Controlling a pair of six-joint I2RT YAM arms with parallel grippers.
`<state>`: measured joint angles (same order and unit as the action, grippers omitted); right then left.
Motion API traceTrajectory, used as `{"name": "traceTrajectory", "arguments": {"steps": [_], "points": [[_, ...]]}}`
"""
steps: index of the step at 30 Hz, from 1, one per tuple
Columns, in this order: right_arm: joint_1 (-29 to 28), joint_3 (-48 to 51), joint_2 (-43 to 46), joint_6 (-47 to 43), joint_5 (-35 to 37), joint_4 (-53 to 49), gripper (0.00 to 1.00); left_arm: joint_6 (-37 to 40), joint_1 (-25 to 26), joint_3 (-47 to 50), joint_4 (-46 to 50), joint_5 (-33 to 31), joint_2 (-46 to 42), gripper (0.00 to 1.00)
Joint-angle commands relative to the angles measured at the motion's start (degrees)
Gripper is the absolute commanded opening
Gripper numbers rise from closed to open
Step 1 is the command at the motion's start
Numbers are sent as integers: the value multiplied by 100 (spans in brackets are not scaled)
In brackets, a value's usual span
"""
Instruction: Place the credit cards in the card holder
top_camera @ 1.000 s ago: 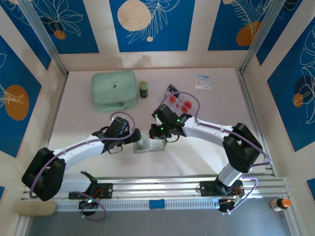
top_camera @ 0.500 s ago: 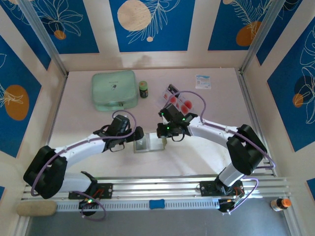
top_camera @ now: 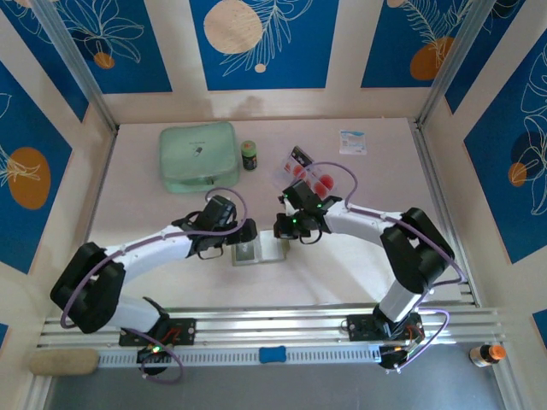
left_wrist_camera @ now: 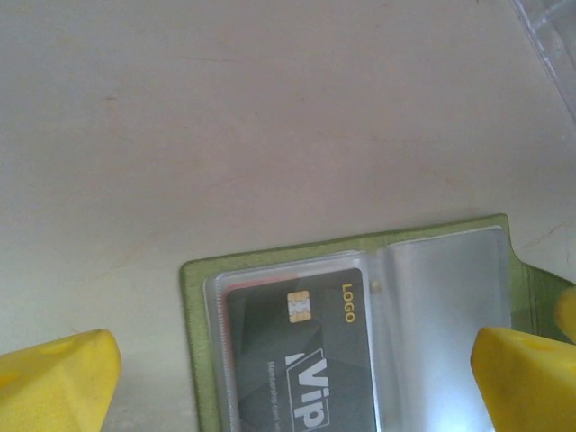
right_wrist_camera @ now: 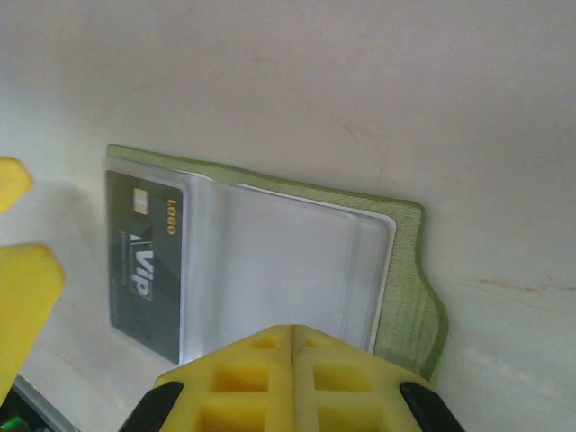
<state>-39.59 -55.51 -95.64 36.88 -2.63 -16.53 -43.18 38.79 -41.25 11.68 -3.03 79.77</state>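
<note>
1. Two grippers flank the card holder (top_camera: 258,250), which lies open and flat on the table (top_camera: 145,205), just below the middle of the top view.
2. The left gripper (top_camera: 243,237) hangs at the holder's left side with its claw released. In the left wrist view its yellow fingertips (left_wrist_camera: 56,382) sit in the two lower corners of the frame, spread wide, with most of the holder in view between them.
3. The right gripper (top_camera: 285,231) stands at the holder's right side with its claw clenched. In the right wrist view its two yellow pads (right_wrist_camera: 256,378) press together at the bottom centre, over the holder's near edge. Nothing shows between them, and I cannot tell whether they touch the holder.
4. Both wrist views show the holder's olive-green cover and its greyish clear sleeves. A black card (left_wrist_camera: 301,360) with a gold chip and the words "Vip" and "LOGO" sits in one sleeve.
5. The credit cards (top_camera: 309,178), white with red circles, lie in a clear tray (top_camera: 286,168) above and right of centre in the top view. The tray is just behind the right gripper and apart from the holder.
6. A mint-green zip case (top_camera: 198,155) lies in the upper left of the table, with a small dark jar (top_camera: 249,155) just to its right. A white packet (top_camera: 352,142) sits toward the upper right.
</note>
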Motion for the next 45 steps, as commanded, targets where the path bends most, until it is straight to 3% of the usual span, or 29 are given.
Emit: {"name": "traceTrajectory", "arguments": {"steps": [1, 10, 30, 45], "points": [[56, -214, -212, 48, -186, 46, 0, 172, 197, -206, 356, -304, 98, 100], [215, -284, -602, -15, -392, 166, 0, 205, 479, -251, 375, -454, 399, 100], [-13, -565, -1045, 100, -756, 276, 0, 283, 534, -243, 309, -506, 452, 100], [189, -523, -618, -22, -624, 126, 0, 285, 534, -243, 273, -464, 461, 100]]}}
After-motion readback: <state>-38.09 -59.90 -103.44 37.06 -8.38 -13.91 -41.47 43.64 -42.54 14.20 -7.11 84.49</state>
